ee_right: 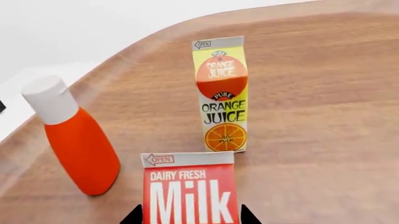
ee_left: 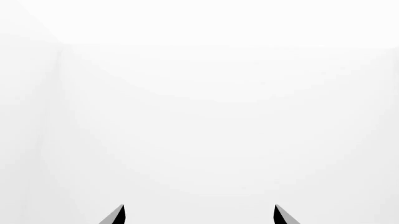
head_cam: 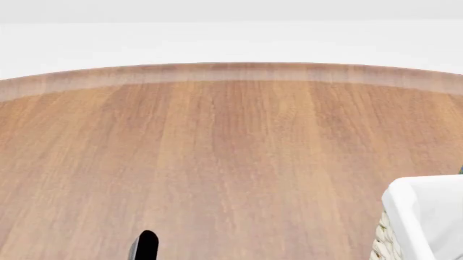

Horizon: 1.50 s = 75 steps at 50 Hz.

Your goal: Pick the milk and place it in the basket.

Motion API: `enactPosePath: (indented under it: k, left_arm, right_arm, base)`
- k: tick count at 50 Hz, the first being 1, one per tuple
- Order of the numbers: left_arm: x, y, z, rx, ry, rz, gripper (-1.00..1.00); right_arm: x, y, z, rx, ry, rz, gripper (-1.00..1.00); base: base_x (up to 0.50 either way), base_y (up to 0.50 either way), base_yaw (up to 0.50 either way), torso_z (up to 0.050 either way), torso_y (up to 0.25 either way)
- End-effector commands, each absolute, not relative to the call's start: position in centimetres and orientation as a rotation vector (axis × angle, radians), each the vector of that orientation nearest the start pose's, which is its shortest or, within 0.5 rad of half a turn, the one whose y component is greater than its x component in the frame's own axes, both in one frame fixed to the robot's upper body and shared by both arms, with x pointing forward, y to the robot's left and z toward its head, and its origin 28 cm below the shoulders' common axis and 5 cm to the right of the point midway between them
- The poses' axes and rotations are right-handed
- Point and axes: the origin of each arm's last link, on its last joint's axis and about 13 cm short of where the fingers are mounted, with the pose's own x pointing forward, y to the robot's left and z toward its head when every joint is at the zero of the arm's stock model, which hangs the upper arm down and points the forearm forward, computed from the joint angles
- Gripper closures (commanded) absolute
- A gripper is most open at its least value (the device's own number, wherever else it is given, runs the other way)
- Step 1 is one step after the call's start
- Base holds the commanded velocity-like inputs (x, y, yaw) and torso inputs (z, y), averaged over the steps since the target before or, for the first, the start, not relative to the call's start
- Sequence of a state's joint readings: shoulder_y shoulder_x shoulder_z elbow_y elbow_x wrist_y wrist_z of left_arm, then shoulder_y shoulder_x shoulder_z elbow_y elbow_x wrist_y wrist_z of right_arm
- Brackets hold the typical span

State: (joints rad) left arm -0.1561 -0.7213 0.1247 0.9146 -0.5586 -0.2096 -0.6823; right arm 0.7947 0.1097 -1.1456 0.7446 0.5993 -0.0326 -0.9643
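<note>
The milk point(ee_right: 190, 191) is standing upright on the wooden table point(ee_right: 311, 93) in the right wrist view, its long axis vertical and its red "Milk" face turned toward the camera. The right gripper point(ee_right: 190, 215) is sitting spread around it, a dark fingertip point(ee_right: 134, 217) just beside each lower edge; whether they are pressing on the carton cannot be told. Behind it are standing the orange juice carton point(ee_right: 221, 95) and an orange bottle point(ee_right: 74, 140) with a white cap. Only the head view is showing the basket point(head_cam: 426, 222), at the table's right. The left gripper point(ee_left: 198, 215) is hanging spread wide, holding nothing, facing blank white.
</note>
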Motion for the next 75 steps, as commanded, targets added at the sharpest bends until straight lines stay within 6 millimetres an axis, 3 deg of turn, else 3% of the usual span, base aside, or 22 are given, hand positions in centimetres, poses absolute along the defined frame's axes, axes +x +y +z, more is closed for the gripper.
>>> enactPosePath:
  k: [1, 16, 33, 58, 66, 75]
  left_arm:
    - [17.0, 24.0, 20.9, -0.008, -0.637, 0.051, -1.00]
    - [17.1, 23.9, 20.9, -0.004, -0.635, 0.046, -1.00]
    - [16.9, 23.9, 20.7, -0.002, -0.631, 0.047, -1.00]
    - [17.0, 23.9, 20.8, -0.003, -0.631, 0.047, -1.00]
    - [17.0, 23.9, 20.8, -0.004, -0.631, 0.048, -1.00]
    - [17.1, 23.9, 20.9, -0.002, -0.632, 0.048, -1.00]
  right_arm:
    - [32.2, -1.4, 2.3, -0.187, 0.352, 1.653, 1.00]
    - [32.8, -2.0, 3.2, -0.219, 0.339, 1.547, 1.00]
    - [33.5, -4.5, 12.1, -0.340, 0.123, 1.375, 1.00]
    - [32.6, -6.9, 21.4, -0.462, -0.120, 1.125, 1.00]
    - [32.6, -8.1, 23.5, -0.429, -0.204, 0.932, 1.00]
    - [33.4, -9.5, 24.5, -0.343, -0.219, 0.698, 1.00]
  base:
    - [0.00, 0.00, 0.00, 0.000, 0.000]
    - [0.00, 0.00, 0.00, 0.000, 0.000]
    - [0.00, 0.00, 0.00, 0.000, 0.000]
    - [0.00, 0.00, 0.00, 0.000, 0.001]
    - [0.00, 0.00, 0.00, 0.000, 0.001]
    - [0.00, 0.00, 0.00, 0.000, 0.001]
